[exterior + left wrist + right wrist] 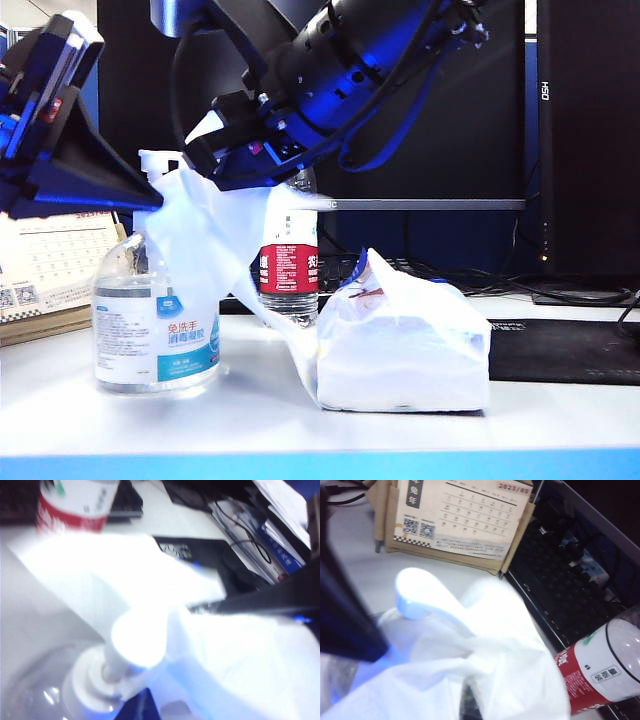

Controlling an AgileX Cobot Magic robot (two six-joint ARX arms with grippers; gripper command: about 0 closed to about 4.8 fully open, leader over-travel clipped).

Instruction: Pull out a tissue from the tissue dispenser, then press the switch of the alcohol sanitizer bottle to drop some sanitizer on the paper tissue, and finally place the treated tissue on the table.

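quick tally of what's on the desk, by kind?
Bottles: 2 (alcohol sanitizer bottle, red-label water bottle)
Tissue items: 2 (tissue dispenser, pulled tissue held by right claw)
Desk calendars: 1
Keyboards: 1
Mats: 1
Total: 7

Squat clear alcohol sanitizer bottle (155, 325) is placed at left on flat white table (250, 420). Soft white plastic tissue dispenser (403, 345) is placed right of it, near front edge. Tall red-labelled water bottle (289, 265) is set behind, between both. White tissue (205, 240) is draped beside white pump switch (160, 160). Black mat (565, 350) is laid at right.
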